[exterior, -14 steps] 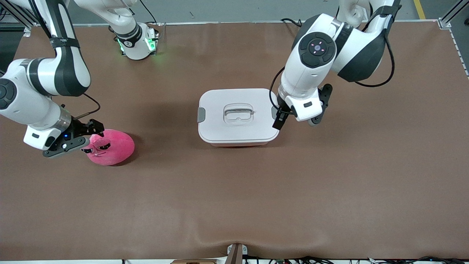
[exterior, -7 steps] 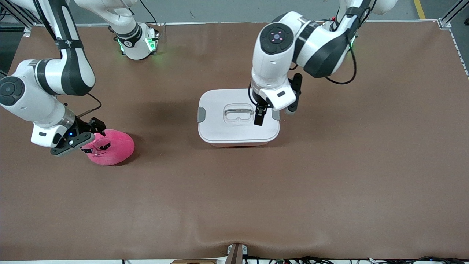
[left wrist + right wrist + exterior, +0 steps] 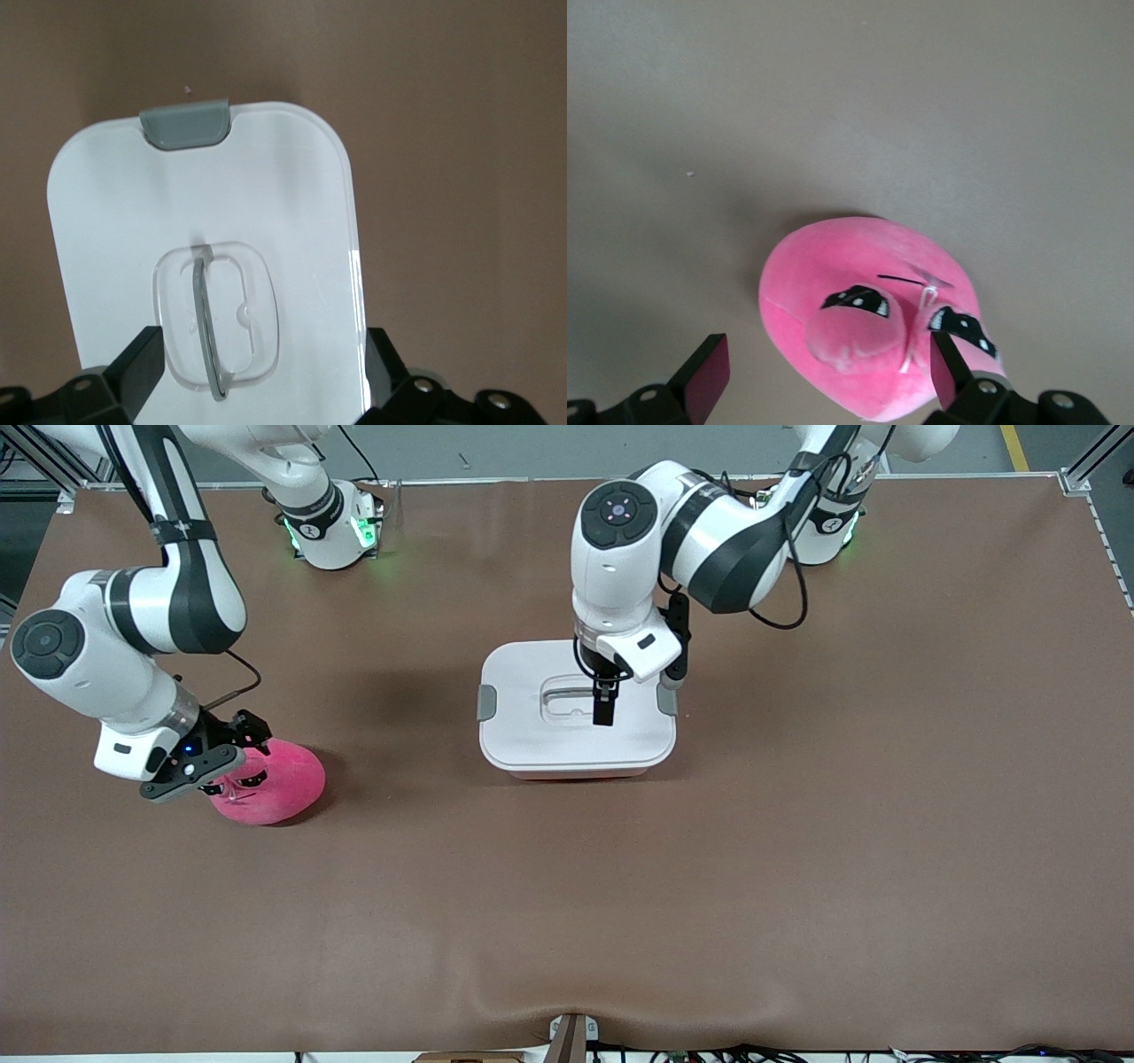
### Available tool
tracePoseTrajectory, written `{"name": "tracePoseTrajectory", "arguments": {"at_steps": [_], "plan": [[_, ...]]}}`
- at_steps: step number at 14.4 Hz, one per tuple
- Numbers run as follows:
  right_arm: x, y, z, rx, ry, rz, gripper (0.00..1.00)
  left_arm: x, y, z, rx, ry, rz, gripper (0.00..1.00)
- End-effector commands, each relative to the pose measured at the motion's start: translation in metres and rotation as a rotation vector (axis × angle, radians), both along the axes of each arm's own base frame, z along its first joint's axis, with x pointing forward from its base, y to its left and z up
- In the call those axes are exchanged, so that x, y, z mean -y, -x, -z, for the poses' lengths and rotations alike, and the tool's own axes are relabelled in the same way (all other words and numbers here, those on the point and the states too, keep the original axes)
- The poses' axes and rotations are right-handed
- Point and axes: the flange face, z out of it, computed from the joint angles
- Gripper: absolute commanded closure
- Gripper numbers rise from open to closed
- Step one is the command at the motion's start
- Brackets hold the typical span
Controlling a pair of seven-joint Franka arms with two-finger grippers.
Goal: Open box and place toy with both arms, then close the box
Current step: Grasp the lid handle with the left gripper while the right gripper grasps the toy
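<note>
Box [image 3: 576, 731] sits mid-tabletop, lid on, both grey side clips [image 3: 486, 702] down as far as I can see. The lid's recessed handle [image 3: 215, 323] is right under my left gripper [image 3: 603, 707], jaws wide open and holding nothing. In the left wrist view the thin handle bar runs between the two fingers, a bit off centre toward one of them.

Toy [image 3: 270, 781] lies on the tabletop toward the right arm's end, slightly nearer the front camera than the box, face up. Right gripper [image 3: 215, 762] hovers over its face end, jaws also spread open, empty, one finger [image 3: 709, 376] either side of the snout in the right wrist view.

Step in hand, I judge: lid grab with the left, toy grab with the right. To do it well I'd centre the left jaws on the handle bar first, then drop straight down into the recess before closing. The clips may hold the lid; can't tell if they're latched. On the right, descend so the jaws straddle the plush's bulk, not just the snout, and squeeze deep since it's soft.
</note>
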Motion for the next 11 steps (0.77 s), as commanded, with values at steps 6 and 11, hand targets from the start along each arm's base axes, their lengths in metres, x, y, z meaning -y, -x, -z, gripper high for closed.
{"name": "tracePoseTrajectory", "arguments": {"at_steps": [6, 11], "plan": [[0.002, 0.004, 0.023, -0.031, 0.011, 0.033, 0.0, 0.025, 0.039, 0.041, 0.02, -0.012, -0.052, 0.0], [0.004, 0.001, 0.037, -0.032, 0.012, 0.037, 0.0, 0.031, 0.06, 0.069, 0.087, -0.028, -0.088, 0.0]]}}
